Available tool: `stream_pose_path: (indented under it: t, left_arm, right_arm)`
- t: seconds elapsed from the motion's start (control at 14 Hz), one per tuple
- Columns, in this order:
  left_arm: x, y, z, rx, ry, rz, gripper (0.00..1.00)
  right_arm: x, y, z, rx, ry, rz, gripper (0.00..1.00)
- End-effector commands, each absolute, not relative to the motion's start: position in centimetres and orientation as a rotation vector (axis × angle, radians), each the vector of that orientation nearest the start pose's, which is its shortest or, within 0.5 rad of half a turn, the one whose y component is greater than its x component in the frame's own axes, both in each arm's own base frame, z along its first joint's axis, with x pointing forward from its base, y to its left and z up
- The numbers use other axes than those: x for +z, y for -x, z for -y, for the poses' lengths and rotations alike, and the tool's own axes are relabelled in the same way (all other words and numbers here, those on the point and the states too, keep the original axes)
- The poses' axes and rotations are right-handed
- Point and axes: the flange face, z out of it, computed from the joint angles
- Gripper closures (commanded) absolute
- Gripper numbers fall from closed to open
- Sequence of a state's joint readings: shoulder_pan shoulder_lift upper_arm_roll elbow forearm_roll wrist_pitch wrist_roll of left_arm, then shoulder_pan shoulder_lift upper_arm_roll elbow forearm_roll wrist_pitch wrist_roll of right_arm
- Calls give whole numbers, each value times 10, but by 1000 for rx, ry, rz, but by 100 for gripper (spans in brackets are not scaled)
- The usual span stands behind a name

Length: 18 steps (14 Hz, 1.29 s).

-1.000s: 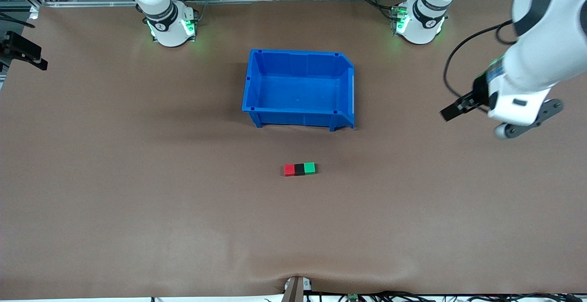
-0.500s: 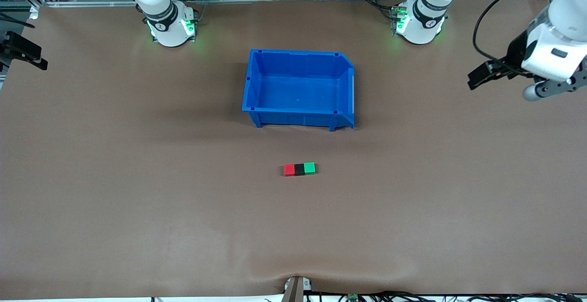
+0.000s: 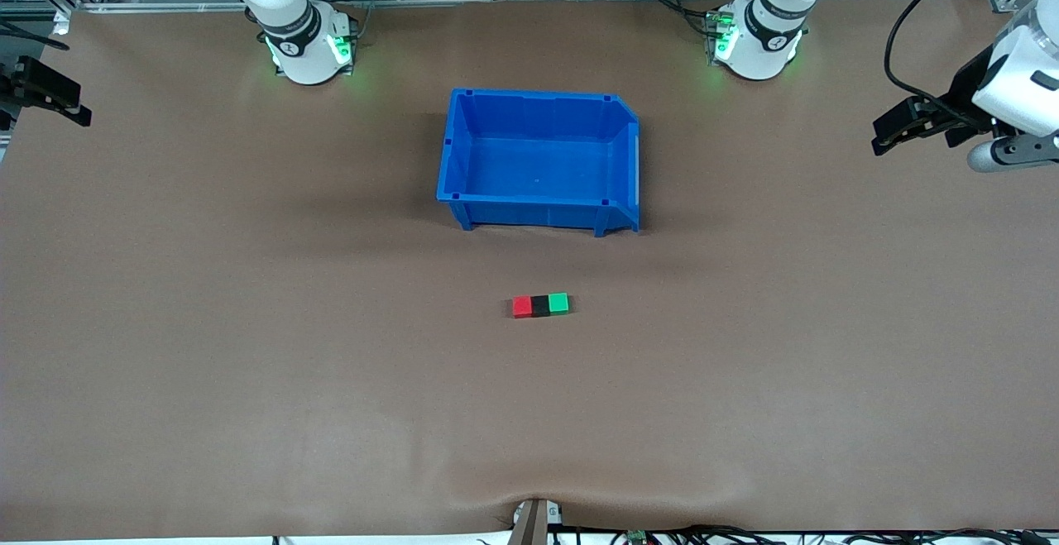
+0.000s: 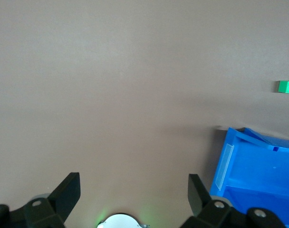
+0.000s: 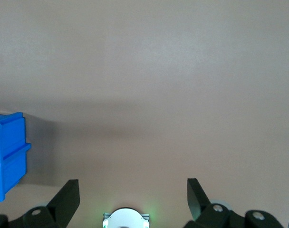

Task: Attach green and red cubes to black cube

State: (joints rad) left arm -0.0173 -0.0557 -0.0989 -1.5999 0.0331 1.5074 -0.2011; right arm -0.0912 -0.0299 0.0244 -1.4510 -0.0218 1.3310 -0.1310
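Note:
The red cube [image 3: 522, 307], black cube [image 3: 540, 306] and green cube [image 3: 559, 303] lie joined in one row on the brown table, the black one in the middle, nearer the front camera than the blue bin [image 3: 463, 148]. My left gripper [image 3: 897, 133] is open and empty, up over the left arm's end of the table, far from the cubes. Its wrist view shows its open fingers [image 4: 66, 192], the green cube [image 4: 287, 86] and the bin [image 4: 258, 171]. My right gripper [image 3: 51, 98] is open and empty over the right arm's end of the table.
The blue bin is empty and stands mid-table between the arm bases; its corner shows in the right wrist view [image 5: 6, 156]. The left arm's base [image 3: 757, 36] and the right arm's base [image 3: 306, 45] stand at the table's edge. A small clamp [image 3: 534, 520] sits at the edge nearest the front camera.
My left gripper has swung away from the table's middle, out toward the left arm's end and its base side. The cubes have not moved. The right gripper barely shifted.

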Motion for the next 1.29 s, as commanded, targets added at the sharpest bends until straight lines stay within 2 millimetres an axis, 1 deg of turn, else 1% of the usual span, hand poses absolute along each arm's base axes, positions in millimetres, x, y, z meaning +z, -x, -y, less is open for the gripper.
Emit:
stream_pose_path:
  t: [0.0, 0.07, 0.14, 0.21, 0.29, 0.36, 0.43, 0.5, 0.64, 0.71, 0.79, 0.86, 0.93, 1.0, 1.14, 1.21]
  left_arm:
    - [645, -510, 57, 23, 3076, 79, 0]
    - [648, -508, 58, 27, 3073, 79, 0]
    - [654, -508, 59, 8, 3075, 85, 0]
    - [661, -510, 58, -13, 3077, 87, 0]
    - [662, -511, 55, -13, 3076, 92, 0]
    - [663, -510, 56, -2, 3074, 93, 0]
    - [662, -509, 56, 10, 3073, 96, 0]
    - [662, -509, 55, 10, 3073, 98, 0]
    - [667, -510, 53, -4, 3075, 101, 0]
    - [665, -511, 53, 3, 3074, 101, 0]
    - [665, -511, 54, 5, 3074, 99, 0]
    - [666, -508, 53, 22, 3074, 104, 0]
    - [675, -508, 56, -8, 3077, 98, 0]
    - [679, -510, 56, -20, 3079, 98, 0]
    - [674, -511, 57, 12, 3075, 101, 0]
    - [674, -511, 57, 12, 3075, 96, 0]
  right_arm:
    - [681, -514, 37, 136, 3163, 115, 0]
    - [680, -514, 37, 138, 3162, 115, 0]
    - [682, -513, 39, 134, 3163, 108, 0]
    - [681, -514, 37, 136, 3163, 115, 0]
    - [681, -514, 33, 141, 3165, 128, 0]
    - [682, -513, 39, 135, 3167, 109, 0]
    - [681, -514, 38, 137, 3167, 111, 0]
    - [683, -513, 34, 134, 3166, 128, 0]
    - [683, -513, 38, 130, 3168, 115, 0]
    - [682, -513, 42, 132, 3167, 101, 0]
    - [681, -513, 48, 140, 3167, 80, 0]
    - [681, -513, 45, 143, 3169, 89, 0]
    - [681, -514, 34, 146, 3174, 121, 0]
    - [681, -514, 26, 145, 3187, 147, 0]
    - [682, -514, 19, 144, 3198, 170, 0]
    - [682, -514, 24, 144, 3198, 158, 0]
